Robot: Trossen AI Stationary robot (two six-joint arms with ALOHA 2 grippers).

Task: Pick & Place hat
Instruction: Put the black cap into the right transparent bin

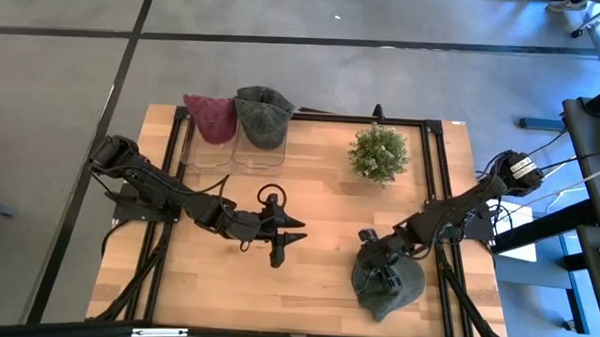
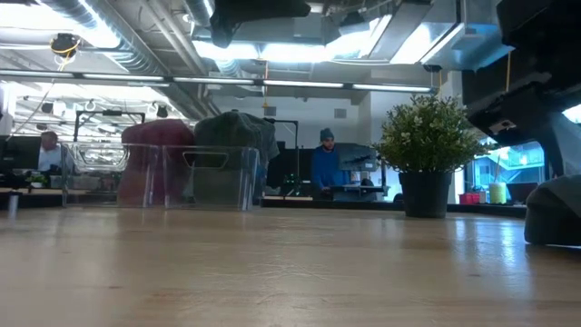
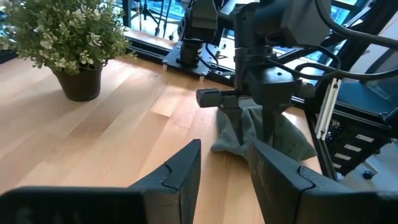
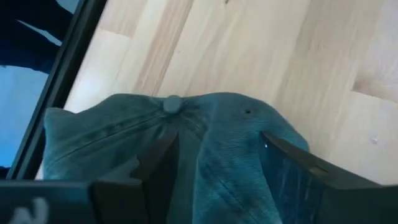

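Note:
A grey-green cap point(image 1: 388, 284) lies on the table near the front right edge, its crown up and its top button point(image 4: 171, 104) showing. It also shows in the left wrist view point(image 3: 277, 134) and at the right edge of the low view point(image 2: 554, 213). My right gripper point(image 1: 382, 266) stands on it from above, open, with a ridge of crown cloth between its fingers. My left gripper point(image 1: 290, 236) is open and empty over the middle of the table, pointing toward the cap. My right gripper comes down on the cap's crown point(image 4: 217, 162), a little below the top button, with its fingers pointing down. Its two fingers point(image 4: 158, 165) stand apart in the cloth, with a raised fold between them. The cap lies on the table. The fingertips are visible against the cloth.
Two clear stands at the far left carry a maroon hat point(image 1: 212, 117) and a dark green hat point(image 1: 263, 115). A potted plant point(image 1: 379, 153) stands at the far middle. A black frame rail point(image 1: 435, 183) runs along the table's right side, close to the cap.

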